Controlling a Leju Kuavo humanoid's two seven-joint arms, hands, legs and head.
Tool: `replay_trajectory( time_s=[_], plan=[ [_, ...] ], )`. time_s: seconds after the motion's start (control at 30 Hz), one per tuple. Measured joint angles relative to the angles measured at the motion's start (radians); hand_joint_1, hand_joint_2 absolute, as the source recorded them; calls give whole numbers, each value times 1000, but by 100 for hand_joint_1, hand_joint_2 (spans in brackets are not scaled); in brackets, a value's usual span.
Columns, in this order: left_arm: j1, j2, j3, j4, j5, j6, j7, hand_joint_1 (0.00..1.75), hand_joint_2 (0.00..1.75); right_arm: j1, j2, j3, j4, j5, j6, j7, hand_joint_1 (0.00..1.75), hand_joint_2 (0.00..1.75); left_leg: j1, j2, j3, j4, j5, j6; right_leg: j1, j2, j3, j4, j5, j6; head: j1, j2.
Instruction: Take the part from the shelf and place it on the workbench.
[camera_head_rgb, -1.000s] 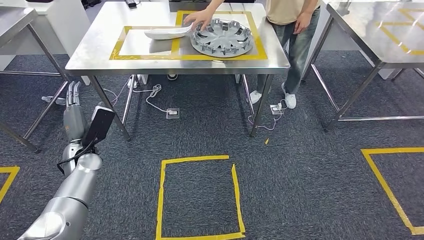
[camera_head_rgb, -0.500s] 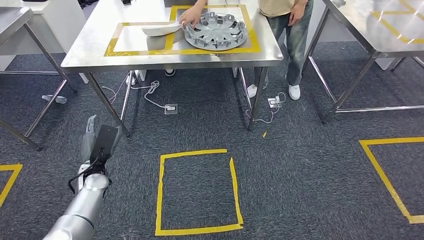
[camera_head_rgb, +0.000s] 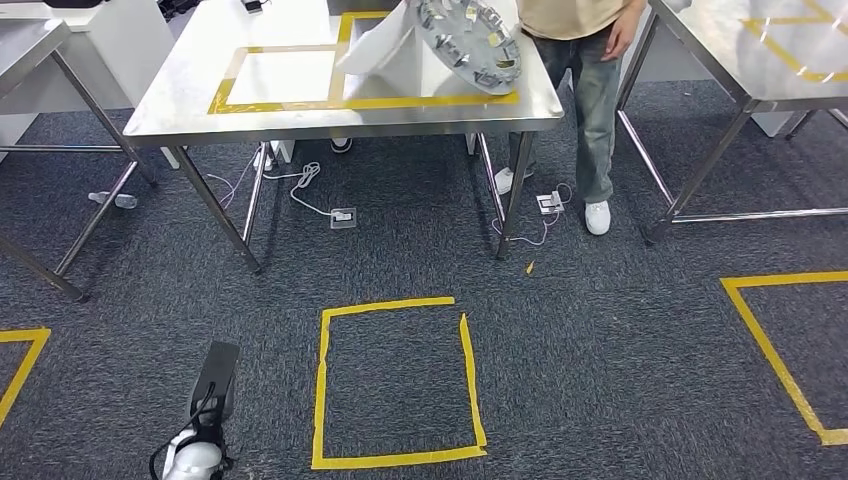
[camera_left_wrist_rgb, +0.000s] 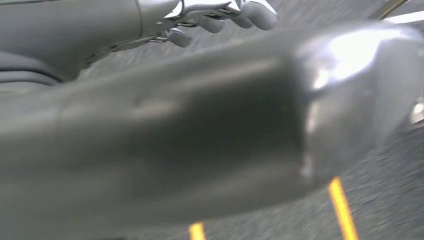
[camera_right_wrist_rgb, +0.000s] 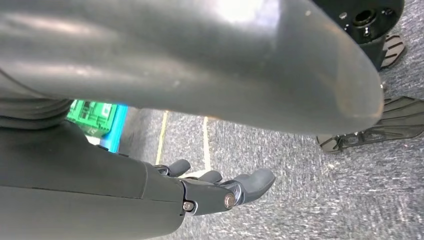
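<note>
My left hand (camera_left_wrist_rgb: 220, 17) hangs low beside me over the grey carpet; in the left wrist view its fingers are slightly curled and apart, with nothing between them. In the head view my left wrist shows as a dark block at the bottom edge, near the yellow tape square (camera_head_rgb: 398, 382) on the floor. My right hand (camera_right_wrist_rgb: 220, 190) also hangs down over the carpet, its fingers stretched out loosely and apart, holding nothing.

Ahead of me stands the steel desk (camera_head_rgb: 180, 100), marked with yellow tape rectangles (camera_head_rgb: 232, 80). The part, a silver wheel cover (camera_head_rgb: 470, 35), is at the far right of the desk, tilted up steeply on its edge instead of lying flat, its ribbed inner side turned toward me. A white curved panel (camera_head_rgb: 385, 55) is just beside it on its left, also raised off the surface, touching or overlapping the wheel cover; I cannot tell which. A person (camera_head_rgb: 585, 90) in jeans and white shoes stands at the desk's right end, close to the wheel cover.

Under the desk lie white cables (camera_head_rgb: 300, 185) and a floor socket (camera_head_rgb: 342, 216). A second steel table (camera_head_rgb: 740, 50) stands to the right, and another yellow tape outline (camera_head_rgb: 775, 370) marks the carpet near it.
</note>
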Motion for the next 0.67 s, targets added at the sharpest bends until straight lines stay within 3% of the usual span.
replay_trajectory(
  time_s=[0.67],
  plan=[
    [345,9,-18,39,259,-170,217,0,0,83,-52,445,-94,-322,-61,0,0,0,-1,0,-3,1,-2,1,-1,0,-1,0,-2,-1,0,0]
  ],
)
